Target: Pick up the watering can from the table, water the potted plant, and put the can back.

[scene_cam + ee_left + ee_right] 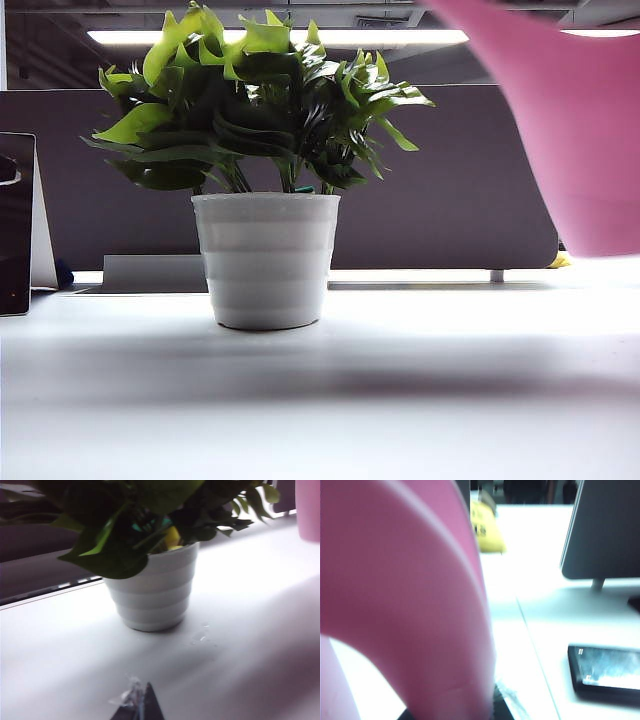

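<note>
Bright overhead light, blown-out worktop, soft focus up close

In the exterior view a ceiling strip light (300,37) glares white behind the potted plant (262,95), whose top leaves glow lime while the lower ones sink to near black; a broad soft shadow band crosses the worktop (320,400) in front of the pot. The watering can (570,120) is a blurred pink mass at the frame edge. The left wrist view is hazy, the worktop washed out, and the left hand (139,705) a dark smear. The right wrist view is blurred throughout, the can filling its left half out of focus.

Dark grey divider panel (450,180), ceiling striplight (400,36)
</note>
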You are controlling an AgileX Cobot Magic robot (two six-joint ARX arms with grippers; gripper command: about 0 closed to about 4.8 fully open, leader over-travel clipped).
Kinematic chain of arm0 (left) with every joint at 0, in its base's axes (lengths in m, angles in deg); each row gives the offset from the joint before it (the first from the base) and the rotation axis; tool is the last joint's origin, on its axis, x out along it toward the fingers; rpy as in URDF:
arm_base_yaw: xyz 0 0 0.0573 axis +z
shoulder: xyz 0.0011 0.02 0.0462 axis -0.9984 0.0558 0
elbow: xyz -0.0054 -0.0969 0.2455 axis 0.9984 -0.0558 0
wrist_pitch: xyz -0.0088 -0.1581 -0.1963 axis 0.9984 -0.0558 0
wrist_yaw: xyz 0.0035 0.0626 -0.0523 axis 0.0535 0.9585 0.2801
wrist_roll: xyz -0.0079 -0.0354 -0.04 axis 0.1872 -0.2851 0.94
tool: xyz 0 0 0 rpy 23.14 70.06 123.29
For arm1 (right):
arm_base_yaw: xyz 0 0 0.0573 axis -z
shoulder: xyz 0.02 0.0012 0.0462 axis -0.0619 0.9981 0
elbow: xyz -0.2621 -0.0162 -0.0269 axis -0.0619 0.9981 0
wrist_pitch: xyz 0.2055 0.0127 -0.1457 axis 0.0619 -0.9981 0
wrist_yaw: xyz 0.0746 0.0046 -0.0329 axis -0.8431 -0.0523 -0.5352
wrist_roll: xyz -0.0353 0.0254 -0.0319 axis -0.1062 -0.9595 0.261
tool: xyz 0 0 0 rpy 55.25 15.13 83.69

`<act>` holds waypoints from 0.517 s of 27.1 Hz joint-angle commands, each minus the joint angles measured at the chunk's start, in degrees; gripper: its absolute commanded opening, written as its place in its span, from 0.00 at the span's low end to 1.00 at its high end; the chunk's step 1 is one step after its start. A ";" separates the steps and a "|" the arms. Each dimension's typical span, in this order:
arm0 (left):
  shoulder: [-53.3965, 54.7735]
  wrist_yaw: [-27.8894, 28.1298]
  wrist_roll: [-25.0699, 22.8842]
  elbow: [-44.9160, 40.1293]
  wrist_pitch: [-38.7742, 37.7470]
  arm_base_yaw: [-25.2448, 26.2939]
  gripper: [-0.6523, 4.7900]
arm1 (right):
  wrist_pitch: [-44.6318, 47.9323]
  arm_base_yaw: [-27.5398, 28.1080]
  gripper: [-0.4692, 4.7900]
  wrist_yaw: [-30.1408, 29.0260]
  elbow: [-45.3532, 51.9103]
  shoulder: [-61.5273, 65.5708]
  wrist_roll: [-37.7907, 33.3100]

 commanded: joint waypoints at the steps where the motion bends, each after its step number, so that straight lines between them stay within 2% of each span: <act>1: 0.07 0.04 0.00 0.04 0.39 0.04 0.11 | 9.94 0.13 0.08 -0.28 -0.61 3.69 -2.25; 6: 0.07 0.07 0.00 0.04 0.39 0.04 0.11 | 15.82 0.66 0.08 -0.28 -0.59 9.16 -4.33; 14: 0.07 0.04 0.00 0.04 0.37 0.04 0.11 | 19.04 1.95 0.08 -0.33 -0.31 13.18 -4.74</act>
